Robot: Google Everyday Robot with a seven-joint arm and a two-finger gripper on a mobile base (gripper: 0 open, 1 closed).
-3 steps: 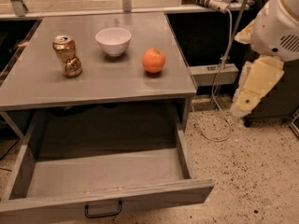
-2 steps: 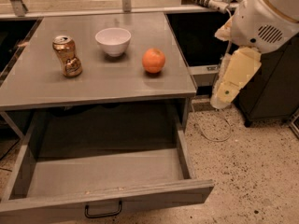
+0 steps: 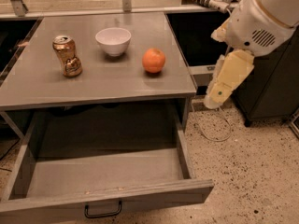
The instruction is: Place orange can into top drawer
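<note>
The top drawer (image 3: 110, 196) stands pulled fully out at the near edge of the view, black handle (image 3: 103, 212) forward and its floor bare, so no opening step appears necessary. Above and behind it, the grey table top (image 3: 107, 85) carries the orange can (image 3: 67, 56), upright at the left, outside the drawer and not yet grasped. A white bowl (image 3: 113, 41) sits just to the right of the can and slightly farther back. A round orange fruit (image 3: 153, 60) sits farther right. The gripper (image 3: 216, 97) hangs off the right edge of the table, pointing downward and carrying nothing; it is spread fully open. The step in hand is judged to be the reach to the can. Cross above the fruit and bowl, not between them. Descend on the can's open near-left side. Centre on its pinched waist before closing, since a dented can probably tips easily.
</note>
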